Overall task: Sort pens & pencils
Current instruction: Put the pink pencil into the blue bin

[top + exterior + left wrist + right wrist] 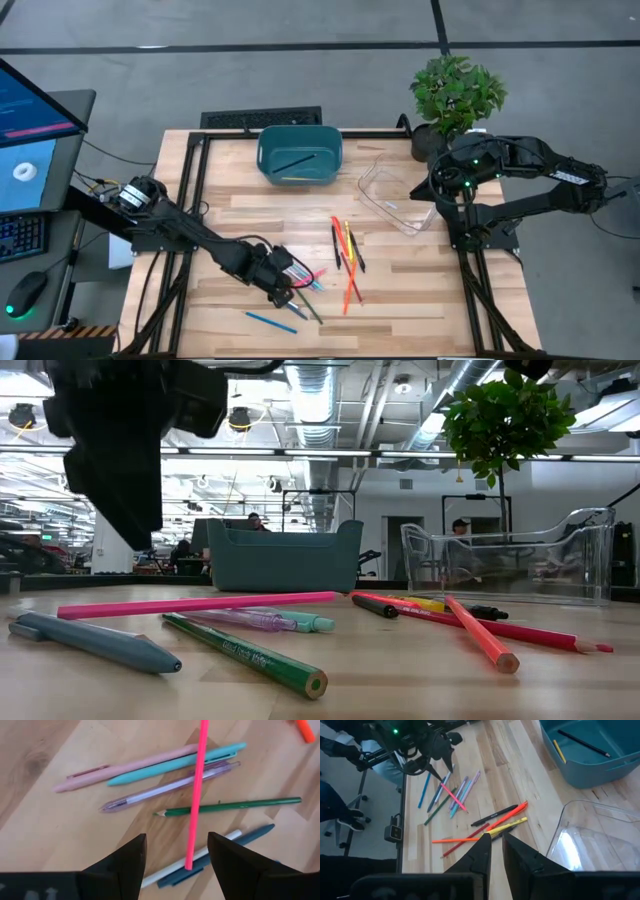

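I am watching the left gripper [283, 285] hovering over a loose cluster of pens and pencils [305, 285] near the table's six o'clock edge, its jaws spread wide and holding nothing. Through its wrist camera, a thin hot-pink pencil [196, 790] is lying across a pale pink pen [125, 769], a teal pen [175, 764], a clear lilac pen [170, 787] and a green pencil [230, 806]. A second scatter of red, orange, yellow and black sticks [346, 255] is lying at about three o'clock from that cluster. The right gripper [494, 845] is waiting nearly closed and empty above the clear plastic tray [395, 195], while the teal plastic bin [299, 154] at twelve o'clock is holding a yellow pencil [295, 178] and a dark pencil [296, 161].
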Tool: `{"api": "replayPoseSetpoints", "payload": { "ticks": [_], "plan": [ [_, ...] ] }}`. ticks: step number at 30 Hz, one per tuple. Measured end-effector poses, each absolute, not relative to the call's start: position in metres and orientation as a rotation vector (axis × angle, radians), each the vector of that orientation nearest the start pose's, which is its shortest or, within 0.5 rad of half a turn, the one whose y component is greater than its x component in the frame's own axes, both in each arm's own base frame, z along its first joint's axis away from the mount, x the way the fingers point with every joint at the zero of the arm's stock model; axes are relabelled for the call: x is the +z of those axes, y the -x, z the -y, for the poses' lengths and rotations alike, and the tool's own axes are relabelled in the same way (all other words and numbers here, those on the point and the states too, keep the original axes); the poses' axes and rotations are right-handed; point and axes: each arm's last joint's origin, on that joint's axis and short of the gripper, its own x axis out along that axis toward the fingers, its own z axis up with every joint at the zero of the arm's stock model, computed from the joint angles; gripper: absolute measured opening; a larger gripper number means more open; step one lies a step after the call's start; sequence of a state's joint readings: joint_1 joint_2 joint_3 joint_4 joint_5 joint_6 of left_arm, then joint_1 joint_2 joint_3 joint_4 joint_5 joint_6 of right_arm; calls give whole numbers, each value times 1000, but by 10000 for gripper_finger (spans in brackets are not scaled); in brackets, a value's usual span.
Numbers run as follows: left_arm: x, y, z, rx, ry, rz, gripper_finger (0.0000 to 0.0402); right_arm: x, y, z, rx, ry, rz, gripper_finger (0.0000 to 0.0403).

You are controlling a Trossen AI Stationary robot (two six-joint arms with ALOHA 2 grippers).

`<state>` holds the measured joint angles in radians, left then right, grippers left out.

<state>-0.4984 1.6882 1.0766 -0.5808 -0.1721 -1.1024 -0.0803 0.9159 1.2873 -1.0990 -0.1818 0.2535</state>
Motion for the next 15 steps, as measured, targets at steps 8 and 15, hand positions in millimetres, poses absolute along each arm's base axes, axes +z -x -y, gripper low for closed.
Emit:
{"api": "replayPoseSetpoints", "payload": {
  "ticks": [8,15],
  "plan": [
    [166,-285,157,314,497,-1154,201,394,-137,6,5,-338,-732,69],
    [155,-292,163,323,474,-1159,201,393,-137,6,4,-338,-742,69]
  ]
}}
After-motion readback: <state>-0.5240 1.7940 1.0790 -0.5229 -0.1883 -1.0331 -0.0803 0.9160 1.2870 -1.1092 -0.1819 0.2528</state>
